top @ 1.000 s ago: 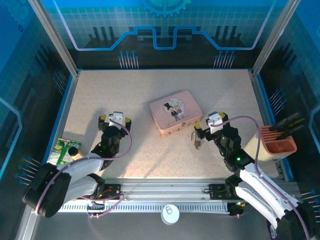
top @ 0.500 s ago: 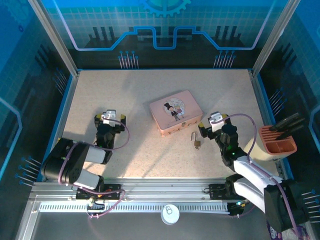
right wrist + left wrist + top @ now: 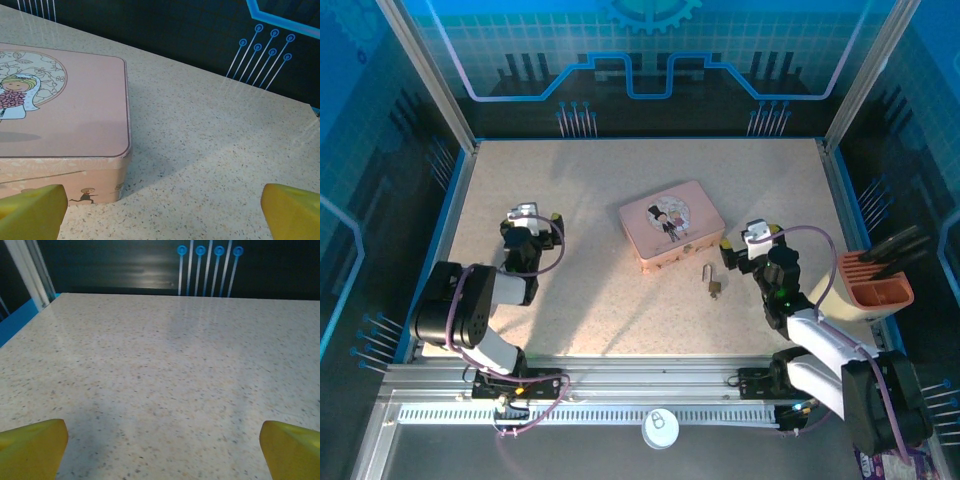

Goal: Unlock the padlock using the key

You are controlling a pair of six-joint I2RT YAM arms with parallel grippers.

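Currently, padlock point(image 3: 712, 283): lying on table point(image 3: 600, 300), just in front of pink tin point(image 3: 672, 224), near right gripper point(image 3: 750, 237).
Left gripper point(image 3: 529, 217): fingers wide apart, empty.
Right gripper: fingers wide apart, empty.
Progress: padlock ungrasped; shackle state too small to tell.

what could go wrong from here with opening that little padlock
1. The tiny brass padlock with a silver shackle lies flat on the speckled table, close to the pink rectangular tin; the wide-open right jaws may push it away or bump the tin.
2. The key is too small to make out, so locating it may fail.
3. The open left jaws sit off to the tin's other side, too far to steady the lock.
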